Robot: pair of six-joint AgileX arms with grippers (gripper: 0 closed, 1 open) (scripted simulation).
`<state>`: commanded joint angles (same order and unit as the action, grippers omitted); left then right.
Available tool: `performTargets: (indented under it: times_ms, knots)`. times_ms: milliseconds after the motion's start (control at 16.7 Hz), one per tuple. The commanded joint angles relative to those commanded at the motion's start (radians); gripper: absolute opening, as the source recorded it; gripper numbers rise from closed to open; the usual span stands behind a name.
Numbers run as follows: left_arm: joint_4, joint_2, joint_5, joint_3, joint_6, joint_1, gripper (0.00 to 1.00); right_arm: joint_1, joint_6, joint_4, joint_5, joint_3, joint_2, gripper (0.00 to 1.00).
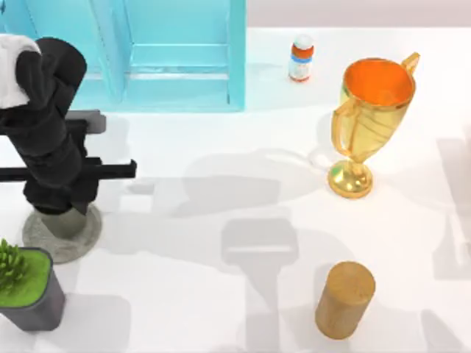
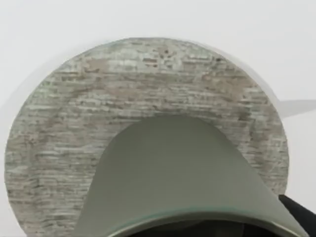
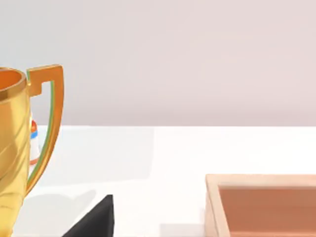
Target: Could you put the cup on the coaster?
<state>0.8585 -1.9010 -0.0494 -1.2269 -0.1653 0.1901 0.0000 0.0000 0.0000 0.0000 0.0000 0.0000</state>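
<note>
Two arms are sharing this table, and I am reading it from the left edge across. At the near left corner a spiky green plant (image 1: 10, 265) is sitting in a dark square pot (image 1: 33, 305). Just beside it the left gripper (image 1: 65, 209) is hanging straight down over the coaster (image 1: 48, 246), a flat round disc of mottled grey stone. The cup (image 1: 68, 223) is standing upright under the gripper on that disc, which I judge to be the placing step. In the left wrist view the cup's (image 2: 173, 168) smooth grey-green wall is flaring up to a dark rim, with the coaster (image 2: 74, 123) spreading wider all round it, so it is looking well centred. I cannot tell whether the left gripper is clasping the cup or has let go. Further along, a translucent blue shelf unit (image 1: 176, 66) is occupying the far side, then a small white bottle (image 1: 301, 59) with an orange band. A tan wooden cylinder (image 1: 344, 300) is standing near the front, and a glossy gold trophy (image 1: 368, 125) with an orange inside is standing behind it, both well apart from the work. The right gripper (image 3: 94, 222) is idling low by the trophy and a pale wooden tray (image 3: 217, 207); whether it is clenched or released I cannot tell.
</note>
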Motion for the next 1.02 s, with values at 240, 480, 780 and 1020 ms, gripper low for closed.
performTargets:
  times_ms: [240,480,780,1020]
  knots:
    - [0.000,0.000,0.000,0.000,0.000,0.000,0.45,0.000,0.000,0.000,0.000,0.000,0.000,1.00]
    - [0.000,0.000,0.000,0.000,0.000,0.000,0.75,0.000,0.000,0.000,0.000,0.000,0.000,1.00]
    - [0.000,0.000,0.000,0.000,0.000,0.000,1.00,0.000,0.000,0.000,0.000,0.000,0.000,1.00]
    - [0.000,0.000,0.000,0.000,0.000,0.000,1.00,0.000,0.000,0.000,0.000,0.000,0.000,1.00]
